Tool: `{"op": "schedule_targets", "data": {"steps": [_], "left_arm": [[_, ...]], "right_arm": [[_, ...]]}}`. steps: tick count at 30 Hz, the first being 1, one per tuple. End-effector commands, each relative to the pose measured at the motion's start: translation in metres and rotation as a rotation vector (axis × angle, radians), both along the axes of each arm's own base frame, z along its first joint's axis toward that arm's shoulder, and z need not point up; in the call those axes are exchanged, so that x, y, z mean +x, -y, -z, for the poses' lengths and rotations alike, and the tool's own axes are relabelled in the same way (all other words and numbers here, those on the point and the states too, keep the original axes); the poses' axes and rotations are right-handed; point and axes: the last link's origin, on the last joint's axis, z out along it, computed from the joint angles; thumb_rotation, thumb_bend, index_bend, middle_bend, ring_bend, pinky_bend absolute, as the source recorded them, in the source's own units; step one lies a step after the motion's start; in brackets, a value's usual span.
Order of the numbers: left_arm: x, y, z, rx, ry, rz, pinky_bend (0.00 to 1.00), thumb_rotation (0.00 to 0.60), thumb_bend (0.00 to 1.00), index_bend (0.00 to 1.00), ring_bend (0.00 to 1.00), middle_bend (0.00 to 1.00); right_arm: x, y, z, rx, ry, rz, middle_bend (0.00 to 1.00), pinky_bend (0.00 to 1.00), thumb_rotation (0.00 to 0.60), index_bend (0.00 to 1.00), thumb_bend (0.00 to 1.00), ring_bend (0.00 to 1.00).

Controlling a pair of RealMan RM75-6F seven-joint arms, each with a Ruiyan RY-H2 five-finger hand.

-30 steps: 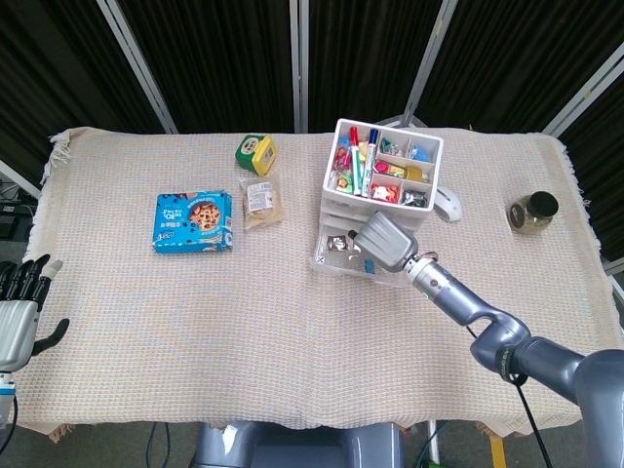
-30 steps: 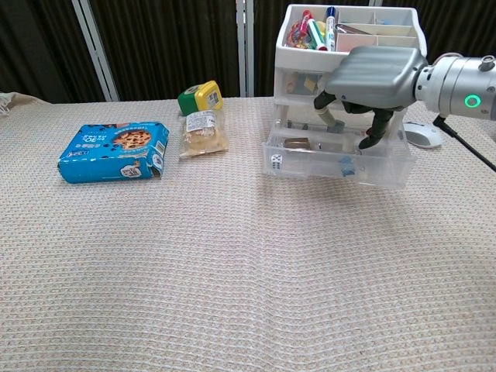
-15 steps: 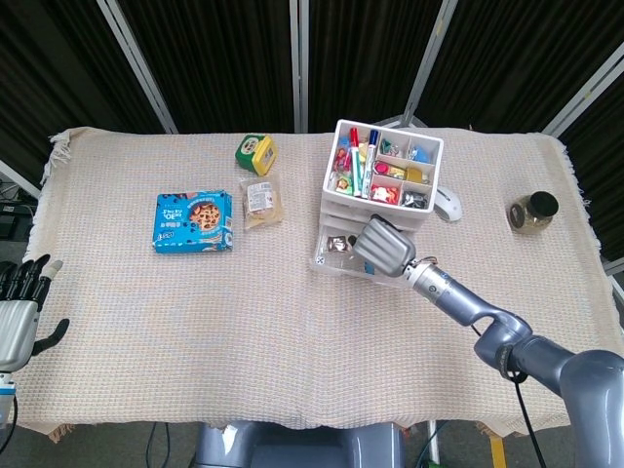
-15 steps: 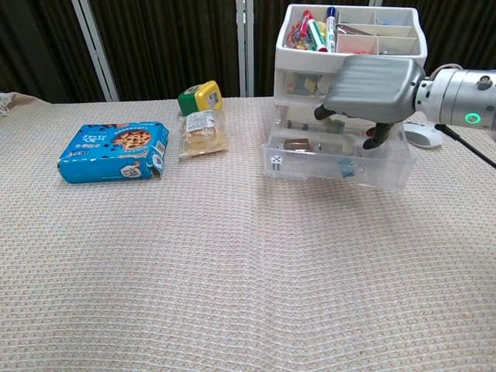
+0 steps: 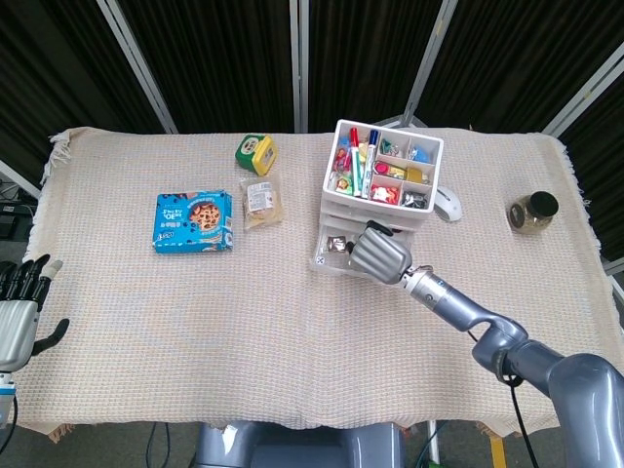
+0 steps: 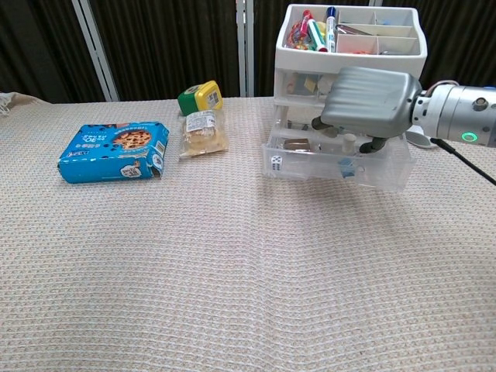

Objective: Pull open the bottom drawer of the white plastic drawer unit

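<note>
The left hand [image 5: 18, 310] hangs empty, fingers spread, off the tabletop's left edge. Toward the far edge stands the white plastic drawer unit [image 6: 353, 46], its clear bottom drawer [image 6: 341, 163] pulled forward (small items inside). The right hand [image 6: 367, 98] hovers above it; its grip cannot be made out.

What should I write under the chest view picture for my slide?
Robot's right hand reaches over the pulled-out bottom drawer of the white drawer unit, with a blue cookie box far to the left.

The right hand [image 6: 364, 105] (fingers curled down) hangs over the pulled-out bottom drawer [image 6: 335, 164].
</note>
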Motion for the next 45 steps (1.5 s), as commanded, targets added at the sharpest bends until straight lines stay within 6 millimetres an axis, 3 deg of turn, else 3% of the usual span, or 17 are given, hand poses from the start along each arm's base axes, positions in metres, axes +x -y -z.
{"op": "schedule_targets", "data": {"steps": [1,15,26,34,45], "left_arm": [[0.0,0.0,0.0,0.0,0.0,0.0,0.0,0.6,0.34,0.07,0.0,0.0],[0.0,0.0,0.0,-0.001,-0.001,0.0,0.0,0.6,0.34,0.07,0.0,0.0],[0.0,0.0,0.0,0.0,-0.002,-0.001,0.0,0.6,0.34,0.07,0.0,0.0],[0.0,0.0,0.0,-0.001,-0.003,-0.001,0.0,0.6,0.34,0.07,0.0,0.0],[0.0,0.0,0.0,-0.001,-0.003,-0.002,0.0,0.6,0.34,0.07,0.0,0.0]], "right_arm": [[0.001,0.002,0.0,-0.012,-0.008,0.009,1.0,0.73,0.6,0.52,0.08,1.0],[0.002,0.007,0.003,-0.041,-0.056,0.029,1.0,0.73,0.6,0.48,0.08,1.0],[0.002,0.009,0.006,-0.046,-0.059,0.028,1.0,0.73,0.6,0.54,0.08,1.0],[0.001,0.011,0.008,-0.042,-0.055,0.037,1.0,0.73,0.6,0.56,0.22,1.0],[-0.001,0.013,0.009,-0.038,-0.06,0.047,1.0,0.73,0.6,0.55,0.22,1.0]]}}
